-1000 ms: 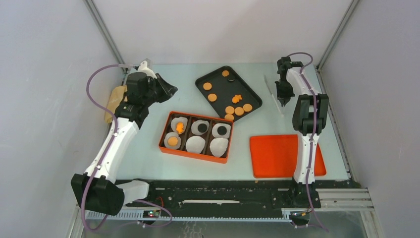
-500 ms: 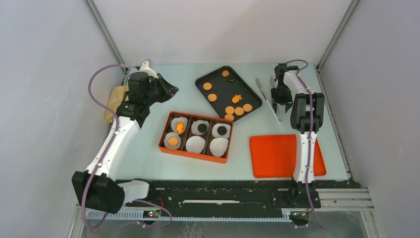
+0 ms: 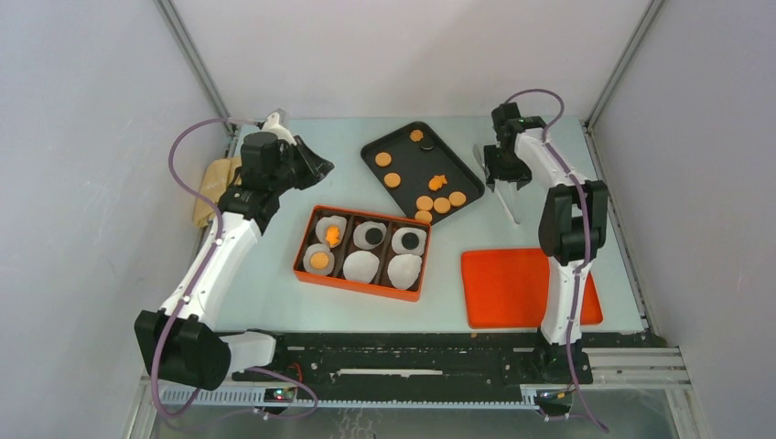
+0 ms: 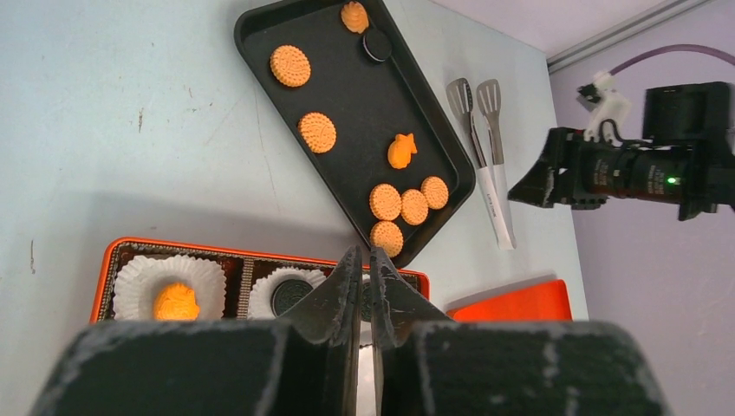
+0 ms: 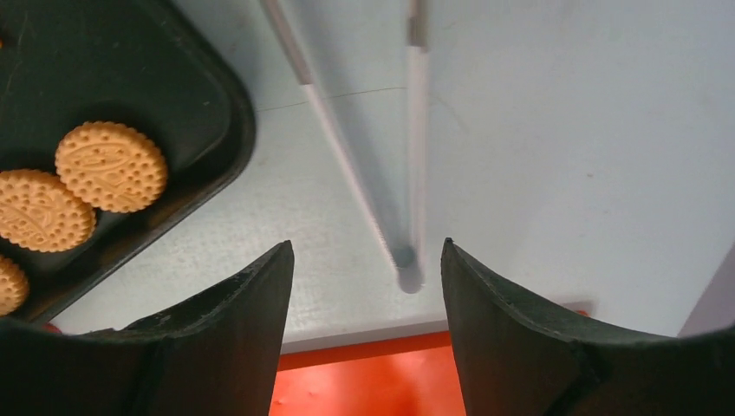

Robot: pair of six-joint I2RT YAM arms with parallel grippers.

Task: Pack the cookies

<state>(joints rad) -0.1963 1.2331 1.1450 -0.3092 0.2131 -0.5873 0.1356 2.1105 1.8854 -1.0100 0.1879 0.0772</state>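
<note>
Several round orange-brown cookies (image 3: 425, 202), a fish-shaped one (image 4: 401, 150) and a dark one (image 4: 376, 46) lie on the black tray (image 3: 407, 160). The orange box (image 3: 357, 285) holds white liners. Its cookies are an orange fish (image 3: 332, 235), a round orange one (image 3: 318, 261) and two dark ones (image 3: 372, 237). My left gripper (image 4: 365, 253) hovers over bare table behind the box, shut with nothing in it. My right gripper (image 5: 367, 247) is open just right of the tray. The tongs (image 5: 347, 165) lie on the table beyond its fingertips.
The flat orange lid (image 3: 526, 285) lies at the front right, just under my right gripper's view. A tan bag (image 3: 212, 187) sits at the table's left edge behind the left arm. Two liners (image 3: 361, 266) in the box's near row hold nothing.
My right gripper has opened and let go of the tongs, then moved back and left toward the tray's corner. The tongs now rest on the table. The left arm has barely moved.
</note>
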